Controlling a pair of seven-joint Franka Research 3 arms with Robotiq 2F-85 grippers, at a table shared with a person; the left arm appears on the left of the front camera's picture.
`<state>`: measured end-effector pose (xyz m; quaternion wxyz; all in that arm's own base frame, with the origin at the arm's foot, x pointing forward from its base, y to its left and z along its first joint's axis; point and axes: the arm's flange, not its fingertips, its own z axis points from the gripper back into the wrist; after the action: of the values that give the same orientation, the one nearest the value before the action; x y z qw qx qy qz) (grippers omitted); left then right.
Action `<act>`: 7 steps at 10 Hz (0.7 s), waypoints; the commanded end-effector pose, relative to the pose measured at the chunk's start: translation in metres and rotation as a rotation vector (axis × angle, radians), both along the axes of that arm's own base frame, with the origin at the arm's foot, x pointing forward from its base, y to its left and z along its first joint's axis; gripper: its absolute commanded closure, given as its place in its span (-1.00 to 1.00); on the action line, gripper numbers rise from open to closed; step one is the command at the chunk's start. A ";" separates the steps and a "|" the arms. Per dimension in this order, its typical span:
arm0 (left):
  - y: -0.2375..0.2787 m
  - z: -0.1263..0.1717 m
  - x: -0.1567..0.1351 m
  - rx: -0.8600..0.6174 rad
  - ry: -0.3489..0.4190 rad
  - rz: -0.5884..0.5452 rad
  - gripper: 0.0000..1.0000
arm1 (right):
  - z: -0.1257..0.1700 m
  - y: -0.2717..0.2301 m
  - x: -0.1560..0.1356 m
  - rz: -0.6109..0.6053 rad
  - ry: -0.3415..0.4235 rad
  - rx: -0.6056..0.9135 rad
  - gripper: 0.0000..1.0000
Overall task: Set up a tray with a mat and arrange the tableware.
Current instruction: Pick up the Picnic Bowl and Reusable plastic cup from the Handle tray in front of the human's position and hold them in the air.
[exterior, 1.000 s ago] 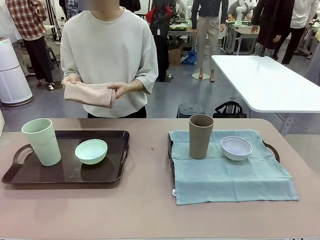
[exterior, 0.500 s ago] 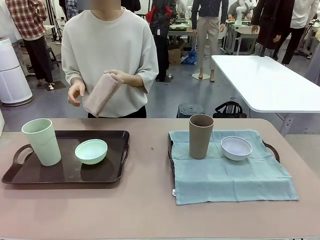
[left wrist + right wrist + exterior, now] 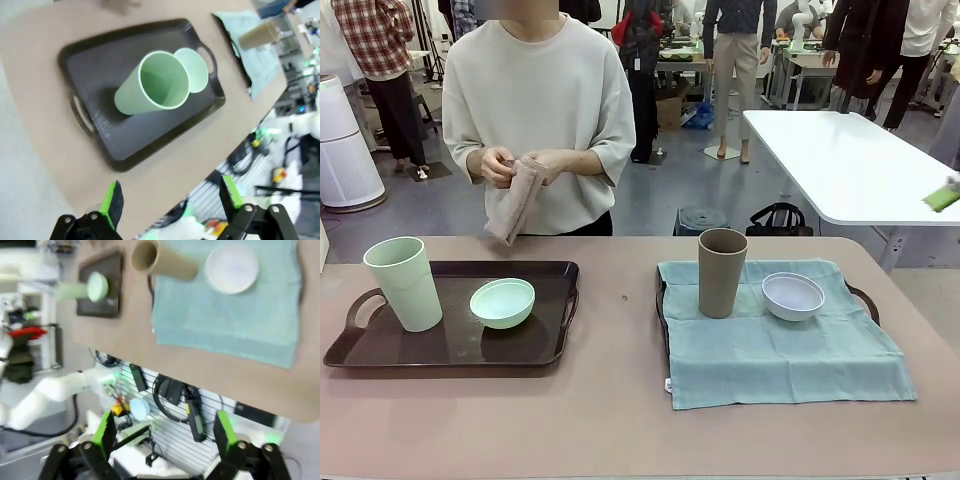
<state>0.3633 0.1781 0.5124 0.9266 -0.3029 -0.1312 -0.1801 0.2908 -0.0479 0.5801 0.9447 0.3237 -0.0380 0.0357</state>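
folded pink mat hangs long-axis down from hands

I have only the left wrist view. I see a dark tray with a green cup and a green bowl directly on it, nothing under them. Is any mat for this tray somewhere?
Observer: Perhaps. The person at the far side holds a pinkish cloth in both hands, hanging above the table edge behind that tray.
Operator: At my picture's corner I see a brown cup on a blue-green cloth. Is anything else there?
Observer: Yes, a white bowl stands on the blue-green cloth beside the brown cup.
Operator: Is the right end effector busy?
Observer: No. The right end effector is open and empty, above the table's near side.
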 end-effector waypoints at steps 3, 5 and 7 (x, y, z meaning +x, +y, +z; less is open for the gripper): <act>-0.006 0.021 -0.011 0.081 -0.209 -0.338 -1.00 | 0.019 0.106 -0.005 0.046 0.022 -0.179 -1.00; -0.015 0.030 -0.009 0.107 -0.250 -0.464 -1.00 | 0.029 0.153 0.000 0.073 0.041 -0.189 -1.00; -0.018 0.040 -0.013 0.156 -0.250 -0.550 -1.00 | 0.034 0.191 0.002 0.100 0.065 -0.167 -1.00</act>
<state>0.3523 0.1543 0.5479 0.8462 -0.2427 -0.1547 -0.4484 0.2817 0.1368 0.6112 0.9688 0.2335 0.0041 0.0833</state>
